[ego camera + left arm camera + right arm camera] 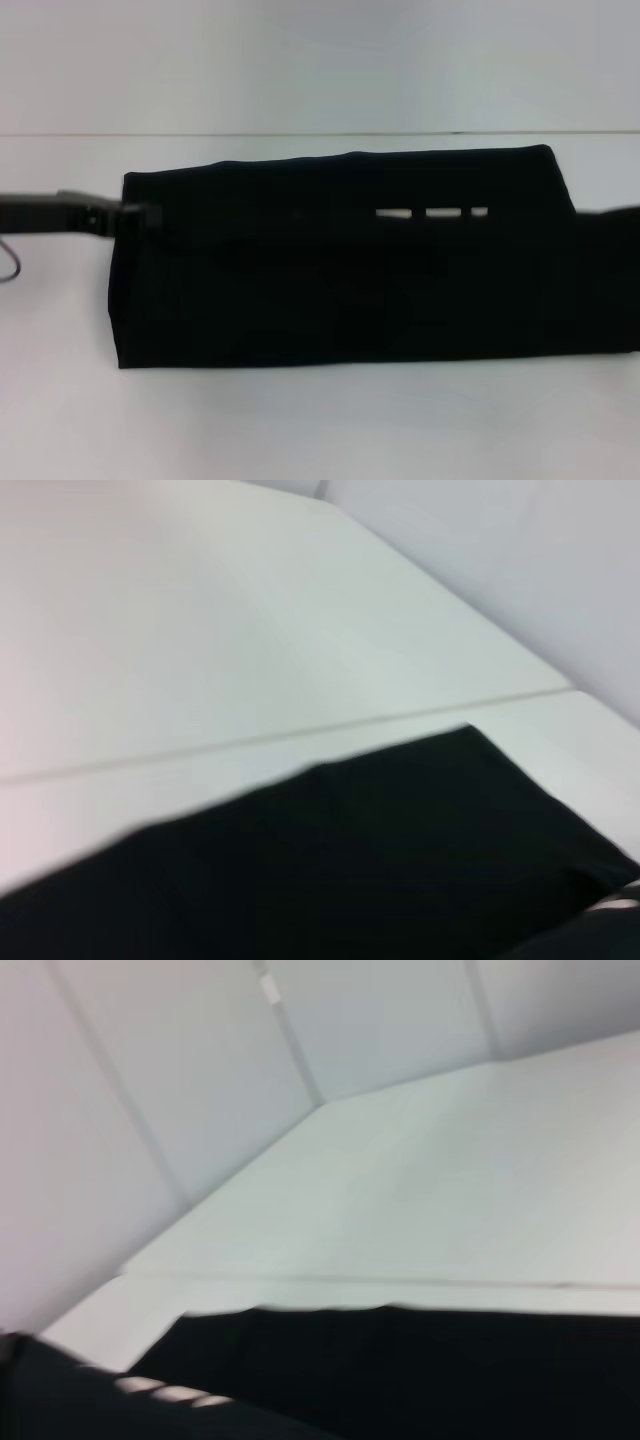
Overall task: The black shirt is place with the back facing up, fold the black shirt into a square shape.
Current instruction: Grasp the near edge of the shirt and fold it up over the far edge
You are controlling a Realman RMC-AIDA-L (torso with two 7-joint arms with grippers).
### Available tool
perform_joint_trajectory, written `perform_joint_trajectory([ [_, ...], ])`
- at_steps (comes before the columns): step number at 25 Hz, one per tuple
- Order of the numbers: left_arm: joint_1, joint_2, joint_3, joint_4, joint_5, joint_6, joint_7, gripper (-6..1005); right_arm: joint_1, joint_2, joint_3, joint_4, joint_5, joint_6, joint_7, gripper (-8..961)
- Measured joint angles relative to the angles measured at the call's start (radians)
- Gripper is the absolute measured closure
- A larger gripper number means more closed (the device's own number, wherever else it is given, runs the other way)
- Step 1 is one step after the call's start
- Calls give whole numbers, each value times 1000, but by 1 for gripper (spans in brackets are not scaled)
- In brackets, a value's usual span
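White tabletop (pixel 300 430) against a pale wall, with a large black soft-fabric shirt (pixel 340 280) folded into a long band across its middle.

Left gripper (pixel 140 213) meets the shirt's left end; its claw state cannot be told. Right gripper (pixel 615 215) is at the shirt's right end, dark against the cloth, its claw likewise unclear. White marks (pixel 432 212) show on the fabric's far half.

Slim black left arm (pixel 40 214) — thin dark cable looped beneath, black end effector (pixel 140 213)
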Motion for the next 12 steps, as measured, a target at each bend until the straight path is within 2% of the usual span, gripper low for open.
perform_joint_trajectory([
  [1, -14, 5, 7, -18, 0, -35, 0, 984, 17, -1, -2, 10, 0, 40, 8, 920],
  [2, -43, 14, 36, -56, 1, -127, -7, 984, 48, -4, -8, 40, -1, 123, 25, 920],
  [3, -43, 14, 36, -56, 1, -127, -7, 984, 48, -4, -8, 40, -1, 123, 25, 920],
  [5, -64, 17, 85, -79, 1, -218, -26, 984, 85, -8, -23, 87, -4, 217, 37, 921],
  [6, -71, 17, 107, -85, 1, -254, -34, 984, 100, -9, -33, 107, -4, 257, 42, 921],
  [7, -79, 14, 131, -89, 1, -296, -42, 984, 133, -13, -62, 152, -4, 352, 53, 921],
  [8, -86, 11, 153, -96, 1, -337, -46, 983, 133, -13, -62, 152, -4, 352, 53, 921],
  [12, -119, 3, 229, -139, 3, -497, -61, 983, 201, -8, -125, 229, -5, 561, 70, 921],
])
